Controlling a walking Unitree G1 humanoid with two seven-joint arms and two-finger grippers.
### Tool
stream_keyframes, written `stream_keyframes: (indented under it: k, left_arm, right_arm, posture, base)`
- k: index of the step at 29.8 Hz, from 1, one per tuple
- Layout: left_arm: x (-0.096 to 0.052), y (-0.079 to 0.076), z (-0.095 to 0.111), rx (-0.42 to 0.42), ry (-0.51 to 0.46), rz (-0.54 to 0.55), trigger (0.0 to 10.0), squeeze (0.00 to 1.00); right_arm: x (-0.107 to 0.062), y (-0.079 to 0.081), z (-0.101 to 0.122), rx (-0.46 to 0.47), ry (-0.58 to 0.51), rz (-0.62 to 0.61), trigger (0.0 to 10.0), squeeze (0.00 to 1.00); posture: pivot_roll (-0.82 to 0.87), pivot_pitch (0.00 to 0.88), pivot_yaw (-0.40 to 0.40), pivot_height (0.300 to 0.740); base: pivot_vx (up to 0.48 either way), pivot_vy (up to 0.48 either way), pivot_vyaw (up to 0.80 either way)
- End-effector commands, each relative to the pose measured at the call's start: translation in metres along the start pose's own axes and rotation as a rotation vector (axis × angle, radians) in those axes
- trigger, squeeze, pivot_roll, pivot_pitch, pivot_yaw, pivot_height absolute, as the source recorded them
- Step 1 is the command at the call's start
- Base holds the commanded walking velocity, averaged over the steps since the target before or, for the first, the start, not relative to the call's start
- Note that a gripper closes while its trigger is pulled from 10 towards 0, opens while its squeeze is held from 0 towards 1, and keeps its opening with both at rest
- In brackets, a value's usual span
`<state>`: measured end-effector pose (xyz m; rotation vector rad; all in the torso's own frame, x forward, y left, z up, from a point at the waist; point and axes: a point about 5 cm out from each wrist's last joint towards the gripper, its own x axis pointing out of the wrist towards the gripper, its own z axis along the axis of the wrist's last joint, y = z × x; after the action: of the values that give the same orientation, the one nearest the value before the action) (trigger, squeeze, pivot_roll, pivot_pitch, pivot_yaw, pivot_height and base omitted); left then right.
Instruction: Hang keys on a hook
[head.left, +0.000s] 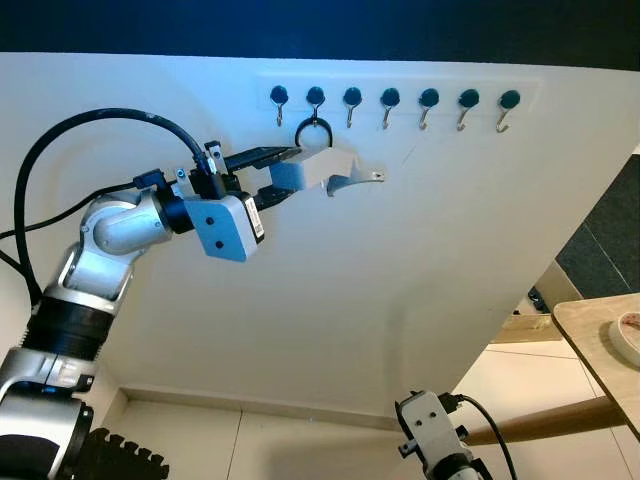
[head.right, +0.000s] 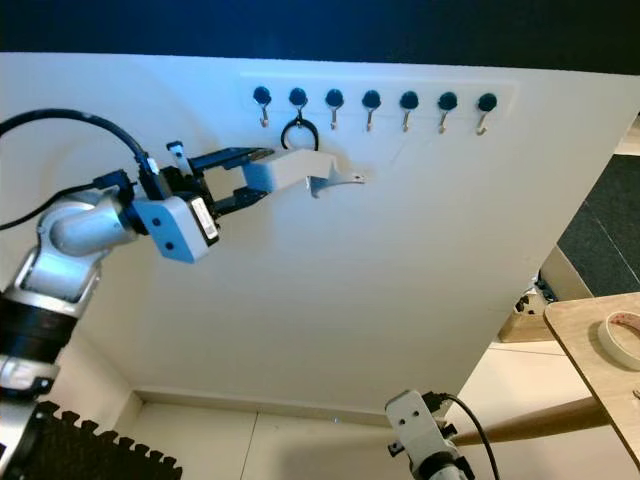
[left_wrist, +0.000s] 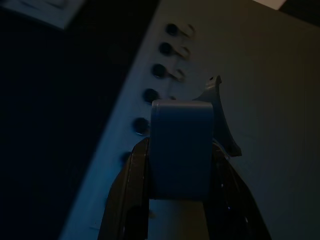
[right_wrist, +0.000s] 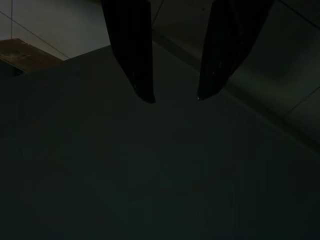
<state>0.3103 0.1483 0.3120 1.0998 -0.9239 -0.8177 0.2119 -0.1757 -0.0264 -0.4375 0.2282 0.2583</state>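
Keys at hook rail, upper wall edge.
Left gripper (head.left: 272, 176) clamps the white key tag (head.left: 318, 168); its long axis horizontal, black ring (head.left: 313, 130) over hook 2 (head.left: 315, 103) of 7. Right gripper (right_wrist: 175, 97) idle, fingers parted.

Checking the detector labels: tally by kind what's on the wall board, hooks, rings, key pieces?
Hooks: 7, first, last
Black ring: 1, on the second hook
White key piece: 1, gripped in the left hand
Total: 9

White wall (head.left: 400, 280), hook rail (head.left: 400, 97), key ring (head.left: 313, 131) on second hook (head.left: 315, 100)
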Motion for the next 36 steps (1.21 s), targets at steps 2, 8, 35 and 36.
stream_keyframes:
  k: [2,8,35,36]
  left_arm:
    - [-0.008,0.009,-0.003,0.045,0.019,0.016,10.0,0.00]
    - [-0.016,0.012,-0.012,0.040,0.050,0.045,10.0,0.00]
    - [-0.019,0.032,-0.012,0.039,-0.034,0.230,10.0,0.00]
    - [-0.017,0.032,-0.010,0.026,-0.047,0.241,10.0,0.00]
  right_arm:
    - [-0.003,0.004,-0.002,0.016,0.008,0.010,10.0,0.00]
    - [0.003,0.012,0.021,0.060,-0.145,0.084,10.0,0.00]
    - [0.014,0.015,0.050,0.066,-0.287,0.134,10.0,0.00]
    - [0.014,0.015,0.050,0.066,-0.287,0.135,10.0,0.00]
  posture:
    - [0.04,0.081,0.029,0.740]
    - [0.04,0.082,0.029,0.740]
    - [0.04,0.073,0.020,0.740]
    - [0.04,0.074,0.019,0.740]
  base:
    - [0.000,0.000,0.00]
    - [0.000,0.000,0.00]
    - [0.000,0.000,0.00]
    - [0.000,0.000,0.00]
